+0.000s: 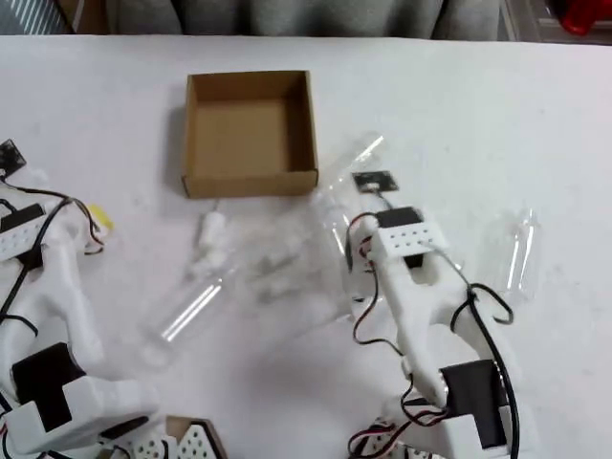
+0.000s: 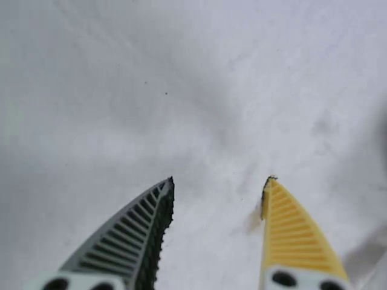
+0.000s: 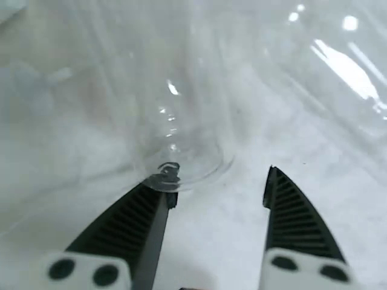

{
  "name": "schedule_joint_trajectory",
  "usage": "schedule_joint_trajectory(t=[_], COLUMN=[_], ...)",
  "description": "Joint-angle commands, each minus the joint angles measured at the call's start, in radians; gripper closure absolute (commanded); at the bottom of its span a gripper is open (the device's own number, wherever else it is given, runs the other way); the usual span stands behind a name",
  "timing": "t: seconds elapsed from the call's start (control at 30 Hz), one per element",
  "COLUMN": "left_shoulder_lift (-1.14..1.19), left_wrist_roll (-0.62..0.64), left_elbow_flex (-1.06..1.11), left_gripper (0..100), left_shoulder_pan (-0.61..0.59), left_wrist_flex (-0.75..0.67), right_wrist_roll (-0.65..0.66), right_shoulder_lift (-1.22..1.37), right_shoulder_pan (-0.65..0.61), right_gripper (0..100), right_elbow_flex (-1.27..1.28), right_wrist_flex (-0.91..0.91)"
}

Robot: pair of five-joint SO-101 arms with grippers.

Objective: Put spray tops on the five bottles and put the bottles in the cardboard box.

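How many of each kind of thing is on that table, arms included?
cardboard box: 1
robot arms: 2, left arm and right arm
clear bottles: at least 4
spray tops: 1 distinct; the pile mid-table is too blurred to count
Total: at least 8

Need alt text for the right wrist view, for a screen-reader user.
The right pincer stands open over a white table, with the rounded end of a clear plastic bottle right at the tip of one black finger. More clear plastic glints beyond it.
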Motion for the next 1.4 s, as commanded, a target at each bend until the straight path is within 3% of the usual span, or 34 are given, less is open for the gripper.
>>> schedule_joint_trajectory(t=[0.0,0.23,0.43,0.6,0.87,1.03,1.37], left_shoulder_lift=[-0.007,-0.007,-0.007,-0.007,-0.007,-0.007,-0.007], left_wrist_roll=[-0.012,-0.012,-0.012,-0.012,-0.012,-0.012,-0.014], left_elbow_flex=[-0.008,-0.008,-0.008,-0.008,-0.008,-0.008,-0.008], left_gripper=[77,77,77,77,77,77,77], left_shoulder_pan=[0.012,0.012,0.012,0.012,0.013,0.013,0.013], left_wrist_flex=[-0.020,-0.020,-0.020,-0.020,-0.020,-0.020,-0.020], right_wrist_roll=[0.091,0.252,0.167,0.203,0.589,0.885,1.227], right_shoulder_lift=[-0.015,-0.070,-0.139,-0.203,-0.234,-0.243,-0.243], right_shoulder_pan=[-0.061,-0.044,-0.005,0.048,0.050,0.058,0.039], right_gripper=[80.5,80.5,80.5,80.5,91.7,85.8,81.5], right_elbow_flex=[0.021,0.021,0.028,0.028,0.043,0.044,0.219], right_wrist_flex=[0.007,0.091,0.108,0.120,0.232,0.202,-0.025])
